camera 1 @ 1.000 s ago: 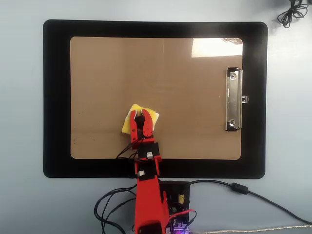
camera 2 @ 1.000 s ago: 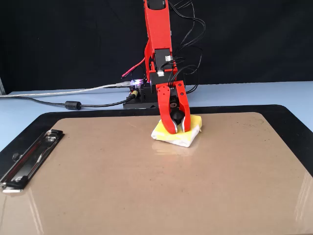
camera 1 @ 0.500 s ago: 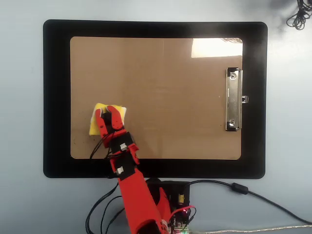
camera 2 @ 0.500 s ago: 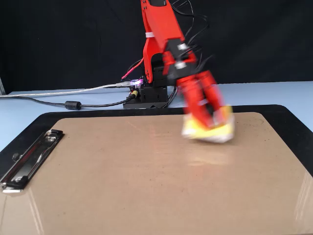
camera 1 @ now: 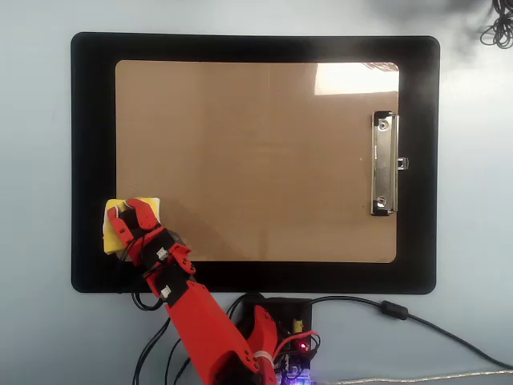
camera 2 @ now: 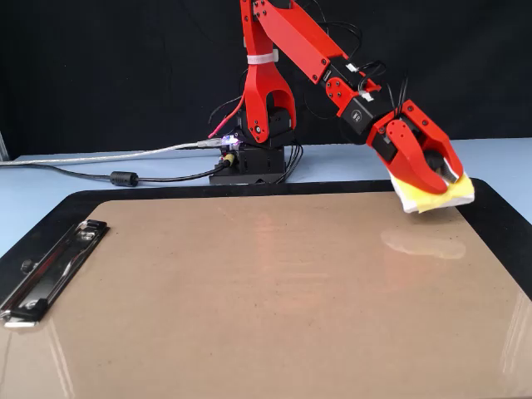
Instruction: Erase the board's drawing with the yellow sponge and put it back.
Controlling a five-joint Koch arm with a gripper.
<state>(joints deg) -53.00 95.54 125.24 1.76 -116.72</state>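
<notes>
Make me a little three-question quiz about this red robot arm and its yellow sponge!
1. True or false: the gripper is holding the yellow sponge.
2. In the overhead view, the sponge is over which edge of the board? A) left B) right C) top
3. Fill in: the silver clip sits on the board's ____ side in the overhead view.

Key: 1 true; 2 A; 3 right.
</notes>
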